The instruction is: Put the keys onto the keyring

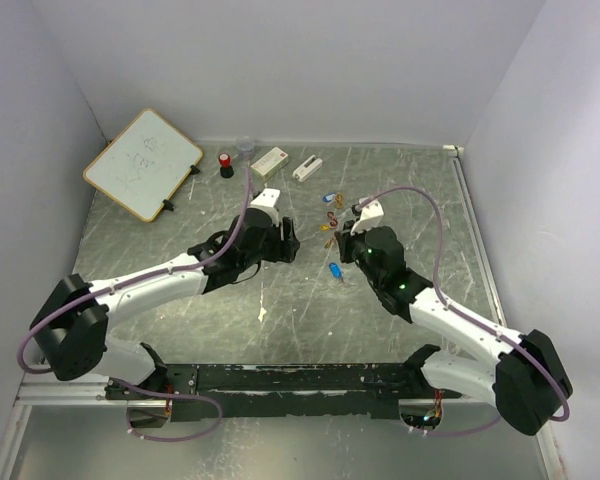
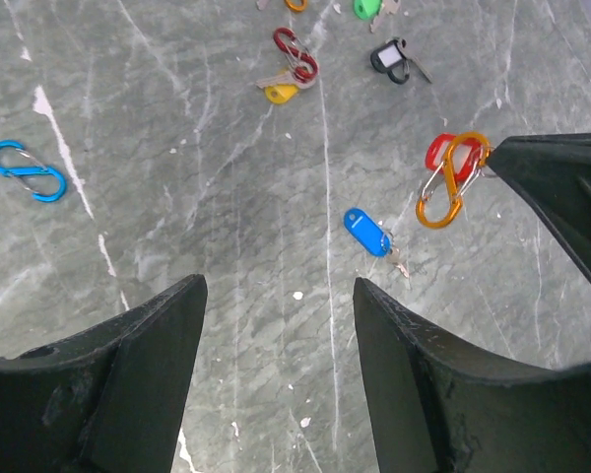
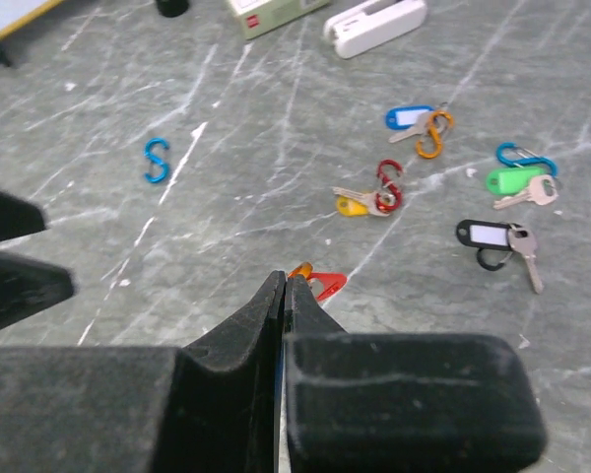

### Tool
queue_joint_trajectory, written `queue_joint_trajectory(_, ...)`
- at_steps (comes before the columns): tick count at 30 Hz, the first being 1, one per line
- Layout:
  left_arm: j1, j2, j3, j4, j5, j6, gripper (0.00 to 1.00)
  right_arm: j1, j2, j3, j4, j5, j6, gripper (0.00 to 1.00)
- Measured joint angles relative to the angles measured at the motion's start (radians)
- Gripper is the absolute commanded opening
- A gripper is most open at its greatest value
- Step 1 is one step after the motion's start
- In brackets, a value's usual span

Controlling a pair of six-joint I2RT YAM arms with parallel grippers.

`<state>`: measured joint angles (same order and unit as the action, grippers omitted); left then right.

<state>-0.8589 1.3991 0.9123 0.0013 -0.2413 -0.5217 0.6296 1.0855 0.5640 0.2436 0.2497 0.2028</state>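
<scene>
The right gripper (image 3: pixel 284 286) is clenched on an orange clip (image 2: pixel 451 182), and a red key (image 2: pixel 435 153) is seen at the clip's upper loop. From these views it cannot be told whether the tag's ring is fully threaded or only caught there. The left gripper (image 2: pixel 276 291) is spread wide and nothing is held in it.

On the surface (image 2: pixel 177 246), just beside the held clip but apart from it, a blue key (image 2: pixel 366 232) lies loose, joined to nothing. A blue clip (image 2: pixel 20 169) lies alone, well apart to the left.

Farther back, other keys are found paired with clips. A yellow key (image 3: pixel 353 205) is touching a red clip (image 3: pixel 387 182). A green key (image 3: pixel 517 179) lies against a second blue clip (image 3: pixel 522 156). A far blue key (image 3: pixel 411 118) lies against a second orange clip (image 3: pixel 433 133). A black key (image 3: pixel 483 235) lies nearby, with a dark loop under its tag.

The task is judged to be well along but not finished. Most keys seem to be coupled already and the red one is in hand. The loose blue key is left to be picked up and threaded, with the lone blue clip free for it.
</scene>
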Motion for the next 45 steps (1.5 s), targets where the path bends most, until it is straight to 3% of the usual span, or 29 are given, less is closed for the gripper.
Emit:
queue_joint_trajectory(18,-0.010,0.064,0.000,0.144,0.249,0.071,0.72,0.000,-0.052,-0.035,0.043,-0.138,-0.017,0.00)
queue_joint_trajectory(37,-0.026,0.129,0.000,0.259,0.277,0.091,0.72,0.000,-0.047,-0.035,0.043,-0.184,-0.020,0.00)
queue_joint_trajectory(45,-0.026,0.230,0.014,0.250,0.225,0.103,0.72,0.000,-0.082,-0.035,0.041,-0.190,-0.020,0.00)
